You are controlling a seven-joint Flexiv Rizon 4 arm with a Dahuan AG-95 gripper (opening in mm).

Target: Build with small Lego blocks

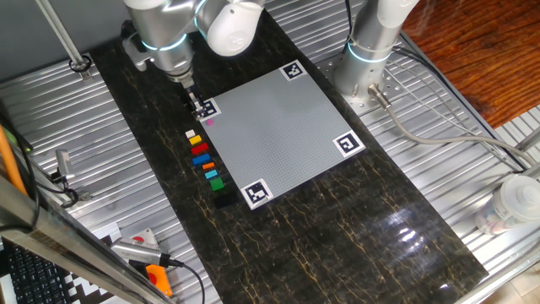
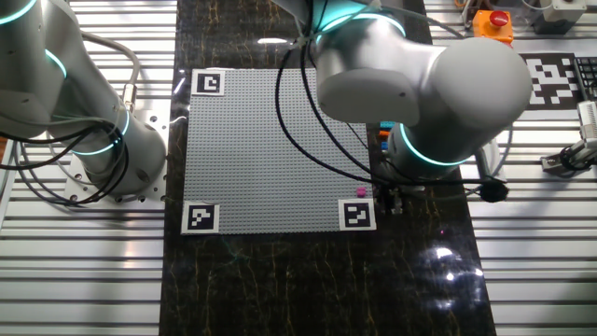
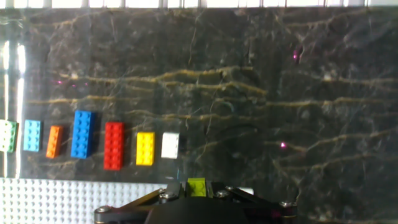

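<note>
In the hand view my gripper (image 3: 196,191) is shut on an olive Lego block (image 3: 197,185), which shows between the jaws at the bottom edge. Beyond it a row of small Lego blocks lies on the dark tabletop: white (image 3: 170,145), yellow (image 3: 145,149), red (image 3: 114,145), blue (image 3: 83,134), orange (image 3: 55,141), light blue (image 3: 32,135) and green (image 3: 6,135). From one fixed view, the gripper (image 1: 194,100) hangs above the grey plate's (image 1: 278,135) near-right corner. A pink block (image 1: 210,121) sits on the plate there, also visible as the pink block (image 2: 361,192).
The grey studded plate (image 2: 270,149) has black-and-white tags at its corners. A second arm's base (image 1: 367,67) stands beyond the plate. Ribbed metal surfaces flank the dark marble strip (image 1: 337,228). An orange emergency-stop box sits at the front left.
</note>
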